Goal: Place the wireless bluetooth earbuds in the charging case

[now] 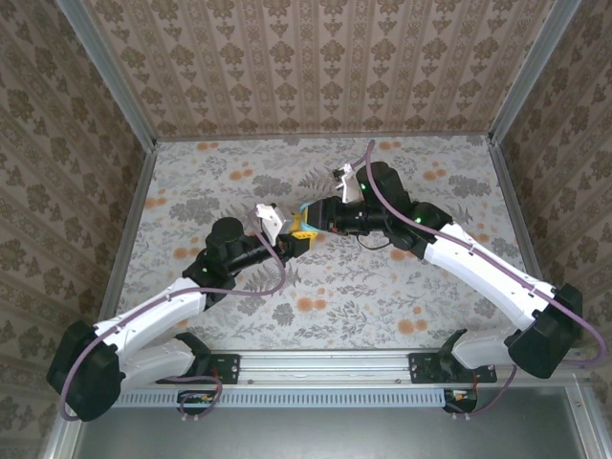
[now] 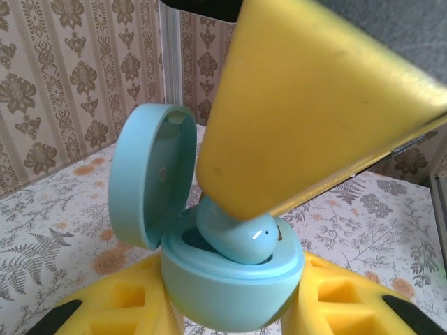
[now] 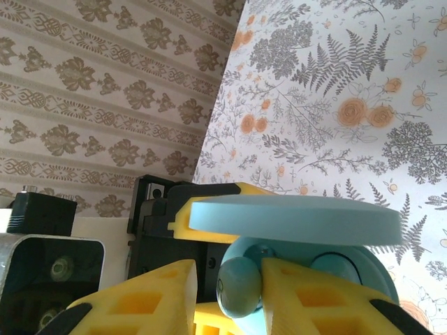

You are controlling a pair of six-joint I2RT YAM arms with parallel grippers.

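While the left pincer (image 2: 234,307) grips the open teal case (image 2: 147,181) over the surface (image 1: 402,287), we seat the teal earbud (image 2: 241,241) in its socket. The right pincer (image 3: 229,286) brackets the earbud, slightly agape. Next, we judge, it must withdraw straight, without tipping the earbud out.

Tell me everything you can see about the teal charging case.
The teal charging case is a smooth, rounded shell of glossy plastic in two hinged parts. Its lid stands open, swung up to the left in the left wrist view. The base is clamped between the yellow fingers of the left gripper, with the floral table behind it. A teal earbud sits partly in its well, under one yellow finger of the right gripper.
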